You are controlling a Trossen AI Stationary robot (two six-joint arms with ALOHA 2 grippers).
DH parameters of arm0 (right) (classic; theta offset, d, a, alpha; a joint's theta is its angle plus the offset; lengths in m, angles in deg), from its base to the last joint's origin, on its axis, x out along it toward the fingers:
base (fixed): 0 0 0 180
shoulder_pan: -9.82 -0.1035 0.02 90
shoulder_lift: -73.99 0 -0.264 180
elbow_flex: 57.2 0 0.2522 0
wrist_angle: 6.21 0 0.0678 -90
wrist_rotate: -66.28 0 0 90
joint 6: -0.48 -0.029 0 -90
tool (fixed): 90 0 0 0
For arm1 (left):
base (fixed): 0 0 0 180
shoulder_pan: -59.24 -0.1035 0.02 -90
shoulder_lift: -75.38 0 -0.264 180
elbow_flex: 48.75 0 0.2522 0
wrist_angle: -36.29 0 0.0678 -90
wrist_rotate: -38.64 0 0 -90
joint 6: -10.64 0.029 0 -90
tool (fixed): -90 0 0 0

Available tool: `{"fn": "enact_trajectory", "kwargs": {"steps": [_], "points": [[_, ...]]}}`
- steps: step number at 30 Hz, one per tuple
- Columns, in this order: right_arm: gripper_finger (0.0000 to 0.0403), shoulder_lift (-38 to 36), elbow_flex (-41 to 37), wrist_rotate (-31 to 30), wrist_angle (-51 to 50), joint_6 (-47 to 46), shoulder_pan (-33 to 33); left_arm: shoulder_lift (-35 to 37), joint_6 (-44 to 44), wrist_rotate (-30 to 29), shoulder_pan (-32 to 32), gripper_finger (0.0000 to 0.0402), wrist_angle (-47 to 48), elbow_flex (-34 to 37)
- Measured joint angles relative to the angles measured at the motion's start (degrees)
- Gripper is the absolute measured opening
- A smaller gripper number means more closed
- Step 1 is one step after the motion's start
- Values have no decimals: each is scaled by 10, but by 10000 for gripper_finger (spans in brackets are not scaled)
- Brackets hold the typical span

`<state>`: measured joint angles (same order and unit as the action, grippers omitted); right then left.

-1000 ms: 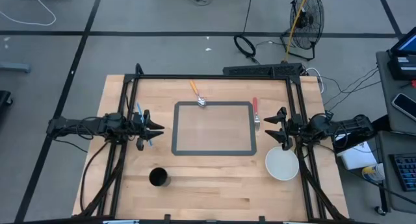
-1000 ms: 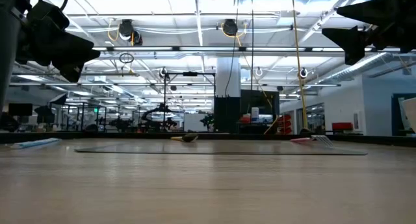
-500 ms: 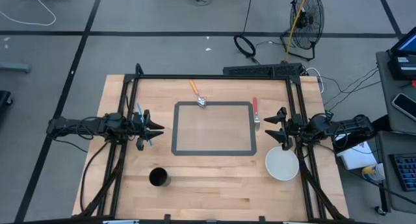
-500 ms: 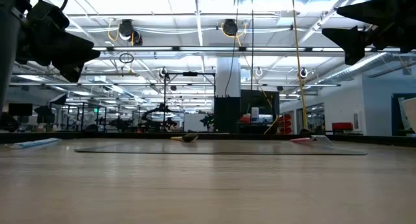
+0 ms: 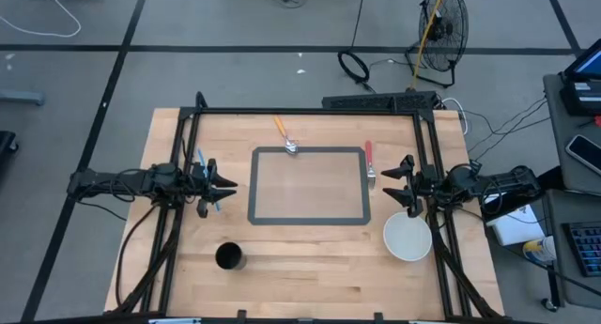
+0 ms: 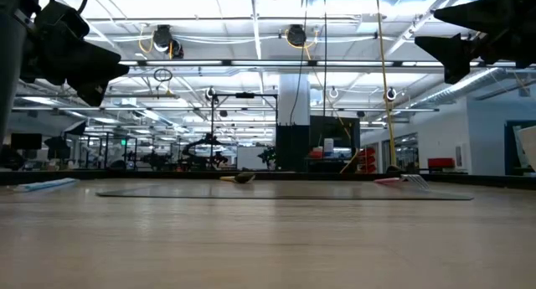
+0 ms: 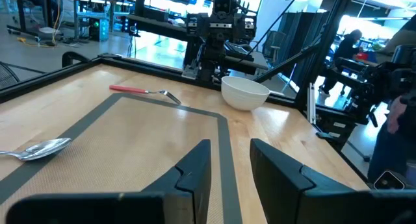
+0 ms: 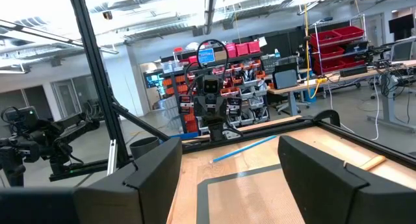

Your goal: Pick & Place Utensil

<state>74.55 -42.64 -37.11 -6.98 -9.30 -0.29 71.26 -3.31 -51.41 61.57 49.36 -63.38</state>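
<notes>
Two grippers of mine hang above the wooden table, both empty, one at each side of the overhead frame. My left gripper sits at the left centre of that frame, its fingers parted by a narrow gap and pointing toward the grey-bordered mat in the middle. Beneath this gripper lies a blue utensil, partly hidden by the arm, so I cannot tell what kind it is. My right gripper sits at the right centre, its fingers spread wide, facing the mat's right edge. A red-handled fork lies just outside the mat's upper right corner, near this gripper and apart from it; my left wrist camera shows it in the upper left of its frame. An orange-handled spoon lies at the top centre of the overhead frame, its bowl resting on the mat's upper edge. A white bowl stands at the lower right, just below my right gripper. A black cup stands at the lower left, well apart from everything else
</notes>
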Motion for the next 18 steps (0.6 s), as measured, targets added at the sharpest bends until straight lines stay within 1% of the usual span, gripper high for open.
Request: {"fn": "enact_trajectory", "kwargs": {"steps": [18], "points": [[254,0,0,0,5,0,0,0,0,0,0,113,0,0]]}}
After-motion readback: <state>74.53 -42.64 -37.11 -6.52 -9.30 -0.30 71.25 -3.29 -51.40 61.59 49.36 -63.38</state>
